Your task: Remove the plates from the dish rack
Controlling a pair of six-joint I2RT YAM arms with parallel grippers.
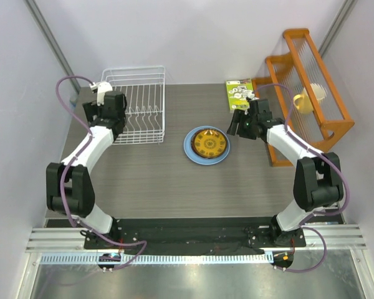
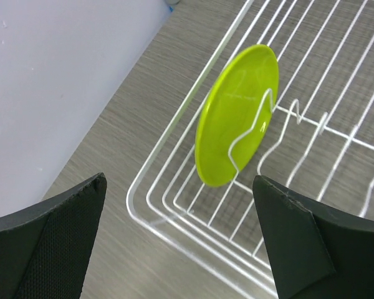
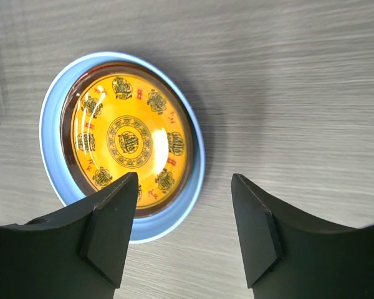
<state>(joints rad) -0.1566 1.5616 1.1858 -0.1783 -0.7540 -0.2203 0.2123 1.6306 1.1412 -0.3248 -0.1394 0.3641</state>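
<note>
We are seeing a shiny lime green plate standing on edge between thin prongs in the white wire dish rack. A round yellow plate is lying on the light blue plate. Our left gripper and right gripper are both spreading wide.

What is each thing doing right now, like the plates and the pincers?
Green plate: upright in the rack, between prongs.
Rack: holds the green plate.
Blue plate: flat on the table.
Yellow plate: flat on the blue plate.
Left pincer: open, near the green plate.
Right pincer: open, above the stacked plates.
Cup: on the orange shelf.
</note>
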